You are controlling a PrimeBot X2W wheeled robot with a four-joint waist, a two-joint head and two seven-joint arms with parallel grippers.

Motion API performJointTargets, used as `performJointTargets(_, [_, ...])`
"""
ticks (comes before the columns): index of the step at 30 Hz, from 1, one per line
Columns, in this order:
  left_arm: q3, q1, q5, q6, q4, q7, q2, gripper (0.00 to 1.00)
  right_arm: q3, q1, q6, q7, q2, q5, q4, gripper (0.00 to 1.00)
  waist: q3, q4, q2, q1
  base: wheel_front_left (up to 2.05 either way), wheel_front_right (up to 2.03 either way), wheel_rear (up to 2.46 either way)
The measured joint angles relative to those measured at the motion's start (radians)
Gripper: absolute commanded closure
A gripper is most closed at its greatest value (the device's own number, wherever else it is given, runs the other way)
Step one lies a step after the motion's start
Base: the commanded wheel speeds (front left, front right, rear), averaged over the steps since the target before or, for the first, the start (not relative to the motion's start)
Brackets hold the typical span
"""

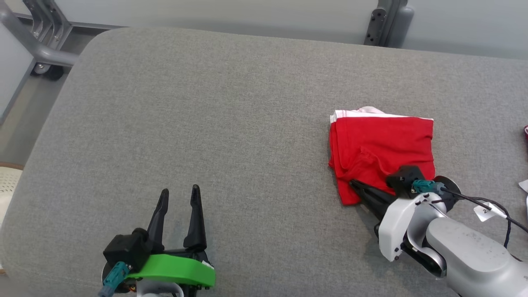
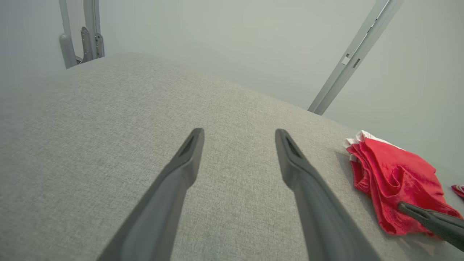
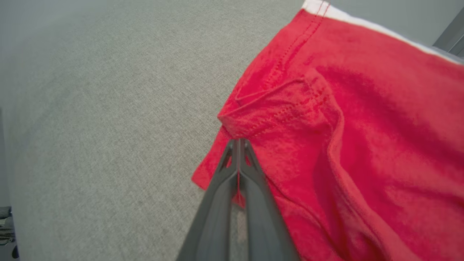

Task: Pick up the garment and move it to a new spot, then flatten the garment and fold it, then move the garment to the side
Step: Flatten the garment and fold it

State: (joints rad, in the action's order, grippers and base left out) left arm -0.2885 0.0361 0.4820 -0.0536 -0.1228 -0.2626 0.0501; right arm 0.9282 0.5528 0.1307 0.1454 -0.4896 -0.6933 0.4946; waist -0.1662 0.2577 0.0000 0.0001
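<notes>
The garment (image 1: 383,148), a red piece with a white band along its far edge, lies folded on the right half of the grey padded table (image 1: 206,103). My right gripper (image 1: 352,182) sits at its near left corner, shut with nothing pinched between the fingers, as the right wrist view shows up close (image 3: 238,142) against the garment (image 3: 362,127). My left gripper (image 1: 179,190) rests open over bare table at the lower left, nothing between its fingers (image 2: 239,132). From the left wrist the garment (image 2: 391,174) appears at the far right, with one dark finger (image 2: 427,221) of the right gripper on it.
A grey metal frame (image 1: 41,45) stands beyond the table's back left corner and a grey post (image 1: 387,20) behind the back edge. A white tag (image 1: 486,211) on a black cable lies by my right wrist. A small red item (image 1: 526,132) peeks in at the right edge.
</notes>
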Motion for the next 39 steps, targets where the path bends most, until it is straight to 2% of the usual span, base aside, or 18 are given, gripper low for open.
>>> performJointTargets(9, [0.013,-0.041,0.001,-0.01,0.002,0.0,0.0,0.0,0.029,-0.012,0.0,0.046,0.007,-0.021,-0.012,1.0,0.054,0.005,0.0,0.0,0.0,0.0,0.0])
performJointTargets(16, [0.033,-0.102,-0.022,-0.014,-0.005,0.0,0.0,0.0,-0.045,-0.088,0.0,0.096,-0.005,-0.018,-0.082,1.0,0.116,-0.039,0.0,0.0,0.0,0.0,0.0])
performJointTargets(24, [0.073,-0.12,-0.06,0.001,-0.012,0.0,0.0,0.0,-0.314,-0.251,0.0,0.113,-0.029,0.052,-0.189,1.0,0.164,-0.133,0.0,0.0,0.0,0.0,0.0])
performJointTargets(32, [0.115,-0.142,-0.072,0.014,-0.03,0.0,0.0,0.0,-0.625,-0.464,0.0,0.116,0.037,0.188,-0.302,1.0,0.191,-0.214,0.0,0.0,0.0,0.0,0.0])
performJointTargets(39, [0.131,-0.154,-0.072,0.018,-0.028,0.0,0.0,0.0,-0.719,-0.553,0.0,0.117,0.1,0.237,-0.338,1.0,0.198,-0.257,0.0,0.0,0.0,0.0,0.0])
